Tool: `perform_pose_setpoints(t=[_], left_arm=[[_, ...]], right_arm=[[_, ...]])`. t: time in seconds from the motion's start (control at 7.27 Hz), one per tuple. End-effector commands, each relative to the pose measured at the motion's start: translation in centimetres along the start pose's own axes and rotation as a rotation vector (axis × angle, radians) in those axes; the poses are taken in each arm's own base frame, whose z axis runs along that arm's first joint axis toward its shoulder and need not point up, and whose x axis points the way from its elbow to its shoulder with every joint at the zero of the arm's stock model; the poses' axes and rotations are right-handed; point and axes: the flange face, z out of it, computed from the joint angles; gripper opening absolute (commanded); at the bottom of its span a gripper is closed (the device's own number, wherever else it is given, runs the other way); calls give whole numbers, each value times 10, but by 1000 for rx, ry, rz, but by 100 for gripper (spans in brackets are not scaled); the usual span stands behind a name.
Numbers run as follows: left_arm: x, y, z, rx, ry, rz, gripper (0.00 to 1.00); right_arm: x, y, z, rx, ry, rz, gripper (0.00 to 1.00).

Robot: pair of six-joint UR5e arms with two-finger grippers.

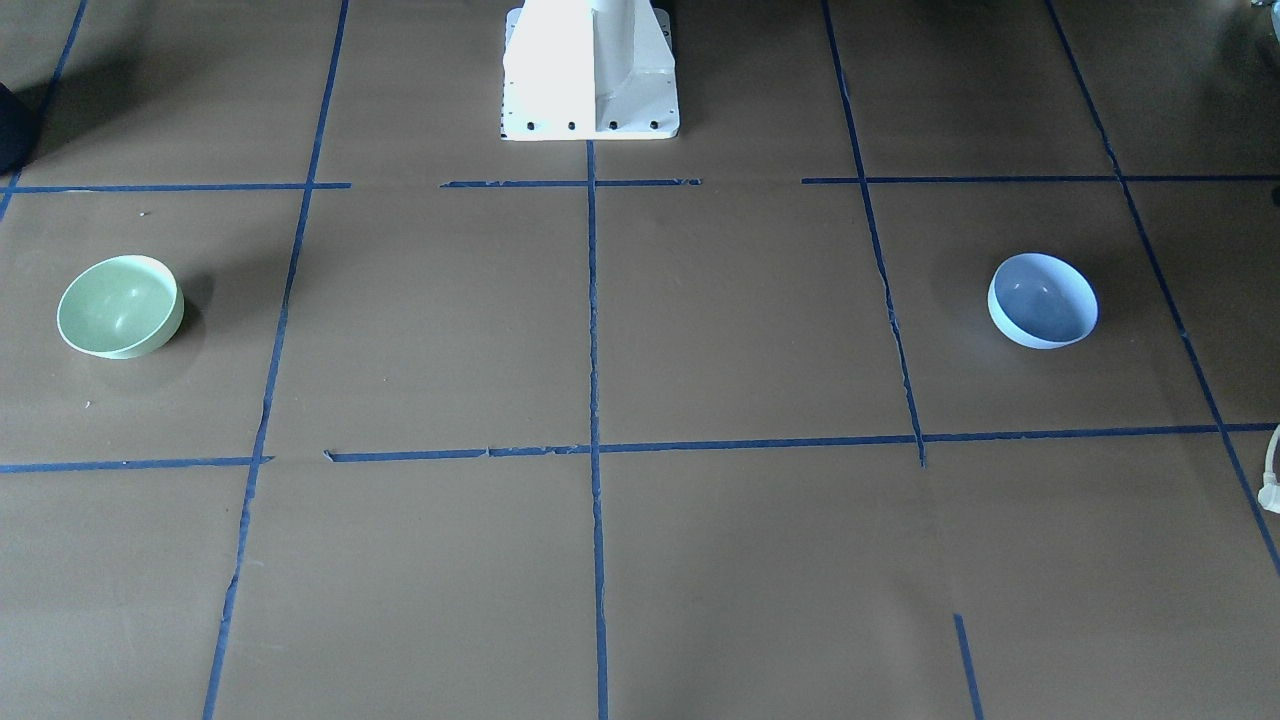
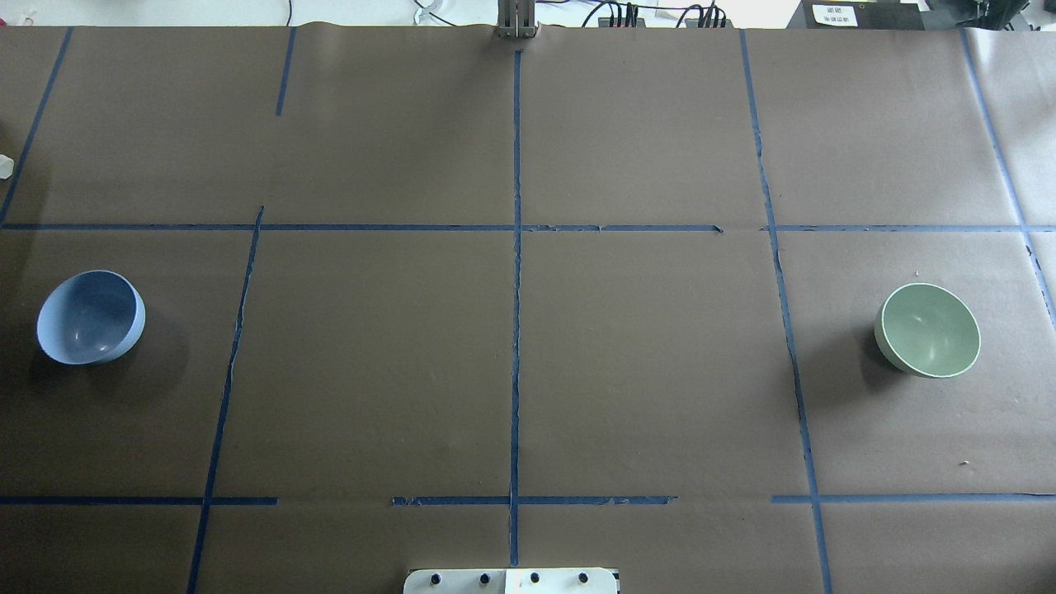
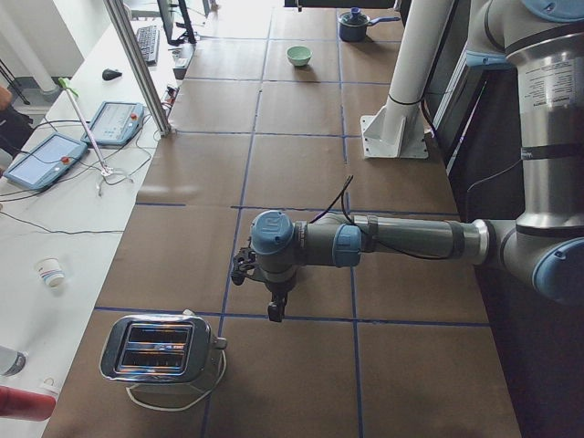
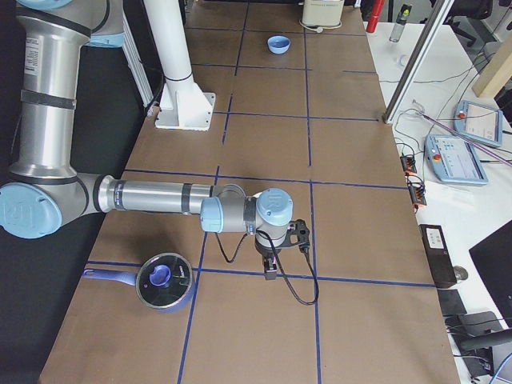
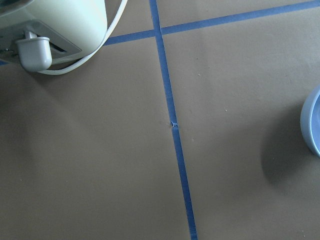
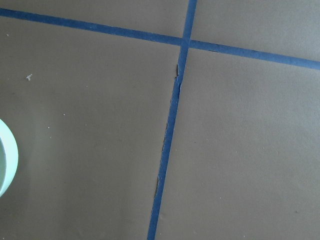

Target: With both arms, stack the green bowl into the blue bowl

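The green bowl (image 1: pixel 120 306) stands upright on the brown table on my right side; it also shows in the overhead view (image 2: pixel 931 330) and its rim shows at the left edge of the right wrist view (image 6: pixel 7 160). The blue bowl (image 1: pixel 1042 299) stands far apart on my left side, also in the overhead view (image 2: pixel 89 318) and at the right edge of the left wrist view (image 5: pixel 312 122). My left gripper (image 3: pixel 274 313) and right gripper (image 4: pixel 270 276) hang above the table near their bowls. They show only in the side views, so I cannot tell whether they are open or shut.
A chrome toaster (image 3: pixel 160 351) with a white cord stands beyond the blue bowl at the table's left end. A blue lidded pot (image 4: pixel 164 282) sits at the right end. The white pedestal (image 1: pixel 590 70) stands at the robot's edge. Blue tape lines grid the table.
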Motion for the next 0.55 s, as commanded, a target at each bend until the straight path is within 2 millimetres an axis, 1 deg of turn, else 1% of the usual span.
perform_pose_setpoints(t=[0.0, 0.14, 0.28, 0.41], left_arm=[[-1, 0, 1, -3, -1, -1, 100], [-4, 0, 4, -8, 0, -8, 100], [1, -5, -1, 6, 4, 1, 100], [8, -18, -10, 29, 1, 23, 100]], right_arm=[[-1, 0, 0, 2, -1, -7, 100], [1, 1, 2, -4, 0, -11, 100], [2, 1, 2, -5, -1, -7, 100], [2, 1, 2, -5, -1, -7, 100]])
